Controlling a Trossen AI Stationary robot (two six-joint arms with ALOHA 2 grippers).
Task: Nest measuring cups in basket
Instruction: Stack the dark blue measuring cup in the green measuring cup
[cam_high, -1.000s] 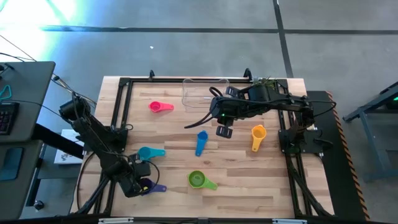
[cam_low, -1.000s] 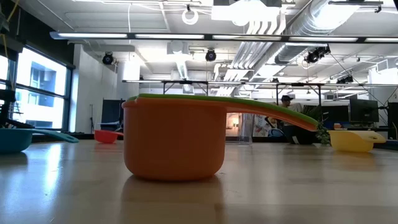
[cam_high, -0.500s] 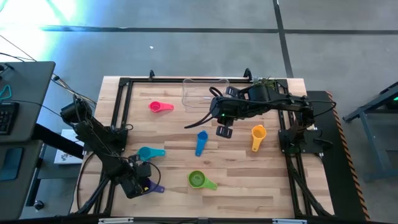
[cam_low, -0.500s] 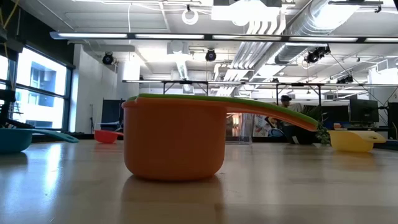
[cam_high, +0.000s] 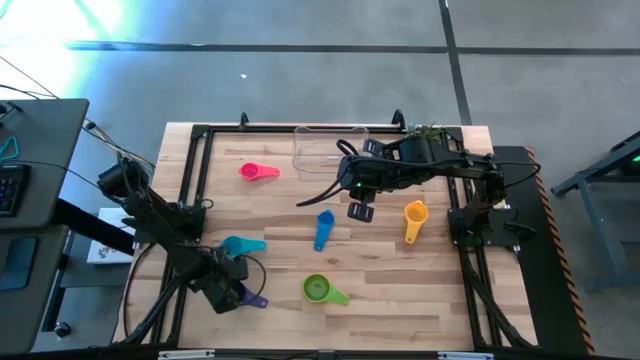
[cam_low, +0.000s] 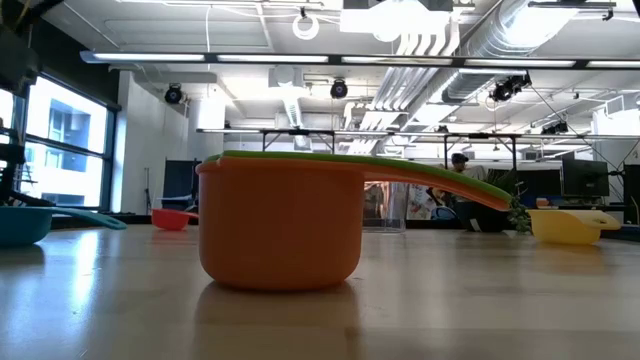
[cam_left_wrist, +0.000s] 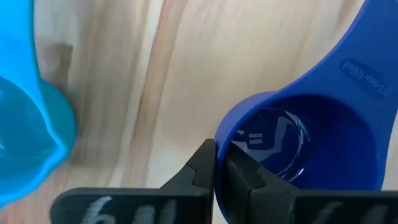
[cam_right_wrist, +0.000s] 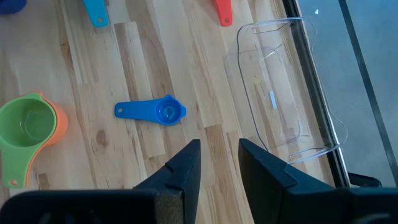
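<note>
One tool (cam_high: 238, 291), purple cup (cam_high: 252, 298), gripped by the left gripper.

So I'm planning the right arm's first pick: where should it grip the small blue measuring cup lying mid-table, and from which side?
Grip the blue measuring cup by its flat handle, coming straight down with fingers across the handle's width. The handle lies flat on the table, clear of other cups, while the bowl is small and round. The right gripper hangs just beside it.
</note>
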